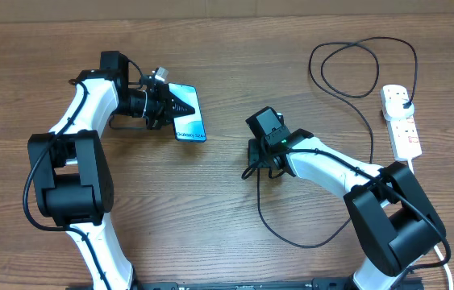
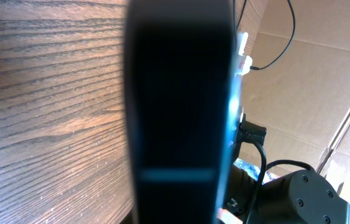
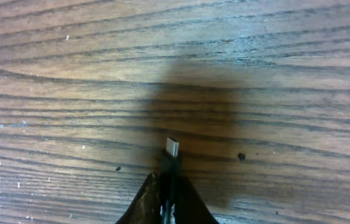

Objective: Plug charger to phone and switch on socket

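The phone (image 1: 189,114), blue screen up and tilted, is at the back left, held at its left end by my left gripper (image 1: 164,105), which is shut on it. In the left wrist view the phone (image 2: 181,93) fills the middle as a dark slab seen edge-on. My right gripper (image 1: 252,167) is shut on the charger's connector tip (image 3: 171,149), just above the table at centre. The black charger cable (image 1: 291,234) loops from there round to its plug (image 1: 404,100) in the white socket (image 1: 401,121) at the right.
The socket's thick white cord (image 1: 444,250) runs down the right edge past the right arm's base. Cardboard walls (image 2: 324,74) stand beyond the table. The right arm (image 1: 331,165) lies across the cable, in front of the socket.
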Robot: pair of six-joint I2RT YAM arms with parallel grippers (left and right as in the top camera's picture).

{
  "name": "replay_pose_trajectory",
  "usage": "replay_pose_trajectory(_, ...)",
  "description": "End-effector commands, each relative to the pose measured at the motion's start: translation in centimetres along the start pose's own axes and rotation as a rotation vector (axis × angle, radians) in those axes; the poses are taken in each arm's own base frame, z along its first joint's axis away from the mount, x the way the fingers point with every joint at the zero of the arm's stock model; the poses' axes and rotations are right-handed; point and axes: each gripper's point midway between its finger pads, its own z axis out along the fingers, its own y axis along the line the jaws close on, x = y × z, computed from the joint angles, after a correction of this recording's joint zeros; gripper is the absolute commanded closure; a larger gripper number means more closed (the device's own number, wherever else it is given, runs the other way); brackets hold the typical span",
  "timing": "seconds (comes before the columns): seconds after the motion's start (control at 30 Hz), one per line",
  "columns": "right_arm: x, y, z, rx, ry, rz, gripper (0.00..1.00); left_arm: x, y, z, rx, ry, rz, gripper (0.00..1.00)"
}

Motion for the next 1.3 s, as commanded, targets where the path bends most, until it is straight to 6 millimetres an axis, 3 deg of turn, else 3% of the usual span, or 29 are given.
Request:
replay_pose_trajectory(0.0,0.4,-0.3,0.5,0.014,0.008,-0.014,0.8,0.4,-0.7,0.2,0.025,0.012,-0.001,0.96)
replay_pose_trajectory(0.13,0.4,-0.2,0.5,0.014,0.007,-0.014,0.78,0.4,-0.7,0.2,0.025,0.013,-0.002,0.96)
replay_pose_trajectory(0.33,0.4,-0.3,0.5,0.015,0.008,-0.014,0.96,0.4,-0.7,0.2,0.026,0.013,-0.001,0.96)
replay_pose_trajectory(0.53,1.4,-1.0,0.4,0.045,0.053,-0.022,0.96,0.5,-0.5,0.0,0.024,0.014,-0.015,0.96)
replay_pose_trajectory(0.7,0.8,-0.7,-1.3,0.004,0.072,-0.028,0.96,0.0,-1.2,-0.2,0.057,0.001,0.029,0.96)
replay_pose_trajectory(0.83,-0.5,2.5,-5.0,-0.239,0.055,-0.12,0.96,0.9,-3.8,-0.8,0.184,0.02,0.158,0.96)
replay_pose_trajectory(1.07,-0.4,8.0,-15.5,-0.711,-0.005,-0.284,0.96,2.3,-7.2,-2.8,0.245,0.001,0.264,0.95)
replay_pose_trajectory(1.27,1.7,10.3,-19.5,-0.942,0.03,-0.39,0.96,4.5,-12.0,-5.6,0.281,-0.05,0.413,0.95)
